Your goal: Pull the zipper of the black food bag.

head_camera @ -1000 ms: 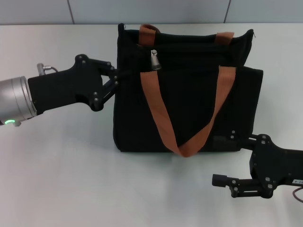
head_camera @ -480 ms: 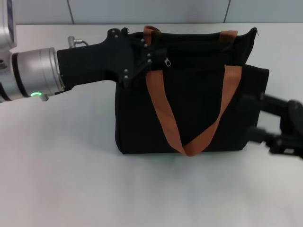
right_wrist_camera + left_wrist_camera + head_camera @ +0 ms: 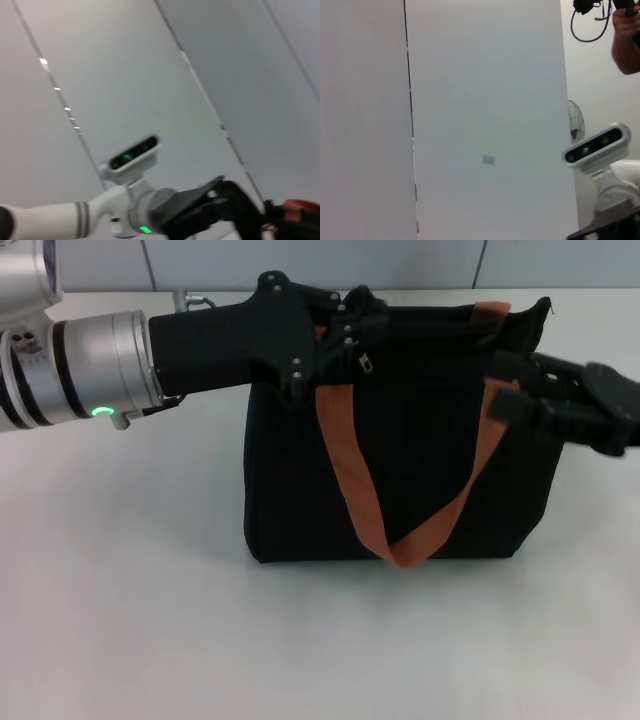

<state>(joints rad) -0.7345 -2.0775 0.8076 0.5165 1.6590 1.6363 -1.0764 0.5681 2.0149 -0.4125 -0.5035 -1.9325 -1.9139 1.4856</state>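
The black food bag (image 3: 400,480) stands upright mid-table with one orange-brown handle (image 3: 350,480) hanging down the front. The small silver zipper pull (image 3: 366,362) hangs at the top zip track, left of the middle. My left gripper (image 3: 372,326) reaches in from the left and sits at the bag's top edge, right above the pull. My right gripper (image 3: 503,386) is open in the air at the bag's upper right corner, over the right end of the handle. The right wrist view shows the left gripper (image 3: 210,210) and a bit of orange handle (image 3: 300,210).
The white table (image 3: 130,590) lies around the bag, with a grey wall (image 3: 300,260) behind it. The left wrist view shows only wall panels, my right arm's wrist camera (image 3: 595,147) and a person's arm (image 3: 625,35) at the edge.
My left gripper has moved up and to the right along the bag's top, and the zipper pull has shifted right with it. My right gripper has risen from the table to the bag's upper right corner.
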